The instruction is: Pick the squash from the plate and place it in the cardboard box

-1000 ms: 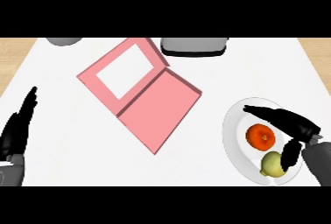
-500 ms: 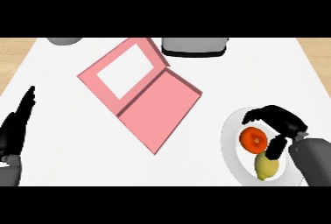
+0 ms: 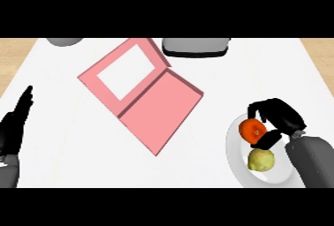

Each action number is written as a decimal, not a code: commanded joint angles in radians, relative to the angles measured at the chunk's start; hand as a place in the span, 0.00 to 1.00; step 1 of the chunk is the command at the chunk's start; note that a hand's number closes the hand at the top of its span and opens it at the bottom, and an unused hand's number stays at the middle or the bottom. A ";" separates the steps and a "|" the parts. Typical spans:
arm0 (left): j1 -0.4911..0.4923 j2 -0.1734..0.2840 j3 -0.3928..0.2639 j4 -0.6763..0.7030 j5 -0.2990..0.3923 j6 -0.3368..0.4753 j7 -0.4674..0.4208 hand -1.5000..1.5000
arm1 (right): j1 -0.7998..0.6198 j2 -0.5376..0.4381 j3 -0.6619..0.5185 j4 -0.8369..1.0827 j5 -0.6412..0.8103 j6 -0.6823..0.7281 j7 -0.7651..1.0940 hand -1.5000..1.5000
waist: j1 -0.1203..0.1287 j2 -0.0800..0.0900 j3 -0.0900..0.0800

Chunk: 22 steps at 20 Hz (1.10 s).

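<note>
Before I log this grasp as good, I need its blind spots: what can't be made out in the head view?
- Contact: the right hand curls over the orange item; whether it touches it is unclear.
- Plate: its right side is hidden by the right forearm.
- Yellow-green item: whether it is a lemon or a pear is unclear.
- Grey objects at the top: cut off by the edge.
- Left hand: cut off at the left edge.
</note>
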 commanded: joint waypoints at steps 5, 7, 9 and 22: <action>0.001 -0.045 -0.007 0.035 -0.037 0.044 -0.037 0.50 | 0.133 0.056 -0.008 -0.296 0.055 -0.045 0.225 1.00 | -0.010 0.001 0.005; 0.025 -0.031 0.019 0.081 -0.020 0.031 -0.080 0.50 | 0.112 0.014 -0.046 -0.364 0.044 -0.031 0.231 1.00 | -0.011 0.001 0.004; 0.022 -0.008 0.011 -0.028 -0.007 -0.011 0.011 0.50 | 0.148 -0.011 -0.059 -0.489 0.027 0.010 0.245 1.00 | -0.011 -0.001 0.005; -0.009 -0.024 0.015 0.036 -0.031 0.004 -0.046 0.50 | 0.004 0.116 -0.008 -0.759 -0.091 0.130 0.292 1.00 | -0.001 0.003 0.005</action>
